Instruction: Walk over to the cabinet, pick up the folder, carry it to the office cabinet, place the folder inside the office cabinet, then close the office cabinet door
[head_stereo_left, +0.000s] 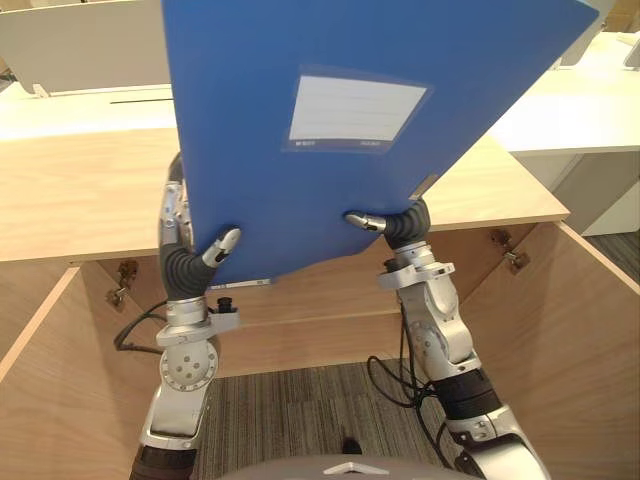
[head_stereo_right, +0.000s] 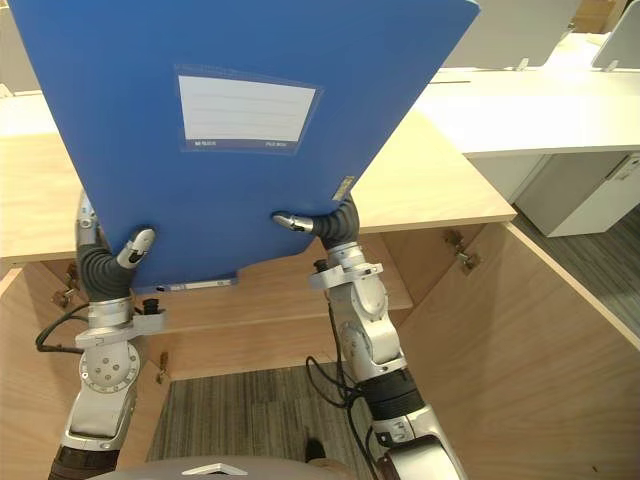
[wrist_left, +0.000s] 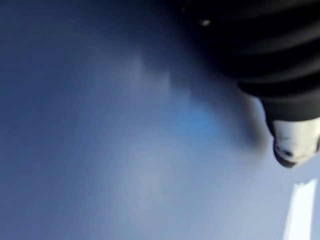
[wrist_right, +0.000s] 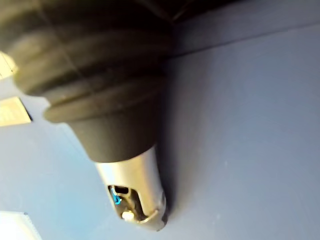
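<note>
A large blue folder (head_stereo_left: 250, 150) with a white label (head_stereo_left: 355, 108) on its face is held upright and slightly tilted in front of me, above the open office cabinet (head_stereo_left: 80, 190). My left hand (head_stereo_left: 190, 262) is letting go of its lower left corner, the thumb (wrist_left: 292, 142) still in front of the blue face (wrist_left: 125, 150). My right hand (head_stereo_left: 405, 225) holds the lower right edge, its thumb (wrist_right: 135, 190) flat on the folder (wrist_right: 240, 125). The fingers of my right hand are hidden behind the folder.
The cabinet has a light wood top and both doors swung out, the left door (head_stereo_left: 50, 380) and the right door (head_stereo_left: 560, 330) flanking me. Grey carpet (head_stereo_left: 290, 410) lies between them. White desks (head_stereo_left: 580, 110) stand behind at the right.
</note>
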